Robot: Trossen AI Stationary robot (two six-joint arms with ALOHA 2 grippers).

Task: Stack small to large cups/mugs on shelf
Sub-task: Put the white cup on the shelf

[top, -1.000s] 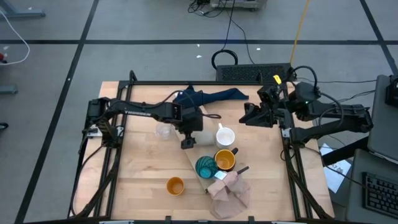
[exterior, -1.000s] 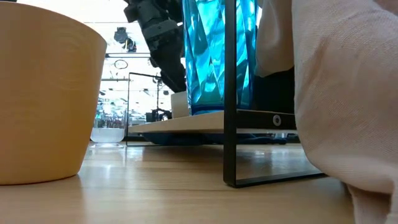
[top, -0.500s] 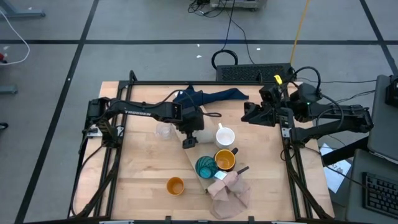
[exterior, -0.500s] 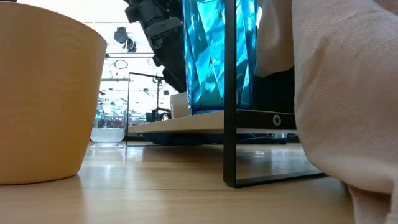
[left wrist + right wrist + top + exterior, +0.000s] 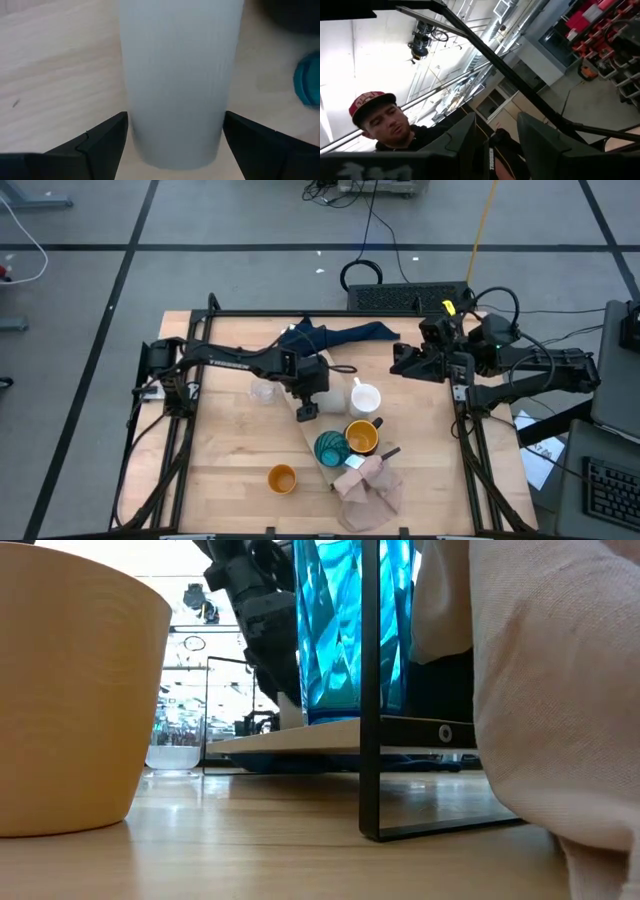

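Note:
My left gripper [image 5: 306,410] is over the table's middle, by the far end of the pale wood shelf [image 5: 312,438], open around the beige-grey cup [image 5: 175,75]. The shelf board [image 5: 300,737] rests on a black frame. The teal cup [image 5: 331,448] stands on the board, and the mustard-yellow mug [image 5: 362,437] is right beside it. On the table stand the white mug [image 5: 364,397], the orange cup [image 5: 282,478] and the clear glass [image 5: 263,390]. My right gripper [image 5: 400,361] waits open near the table's far right, its fingers [image 5: 465,137] aimed roughly level, toward the table's left. My left gripper has the beige-grey cup between its two open fingers [image 5: 107,137], one on each side of the cup's wall near its narrower end [image 5: 175,150]. The fingers lie across the cup. Whether the cup is lifted clear of the table I cannot tell.
A pinkish-beige cloth [image 5: 370,485] lies bunched at the shelf's near end and fills the right of the low view [image 5: 560,690]. A dark blue cloth [image 5: 335,335] lies at the far edge. The black shelf leg [image 5: 372,690] stands upright. A person shows in the right wrist view.
My left gripper has shifted a little toward the table's right and near edge, closer to the shelf's far end. In the low view the arm has moved in behind the teal cup and the pale cup shows less.

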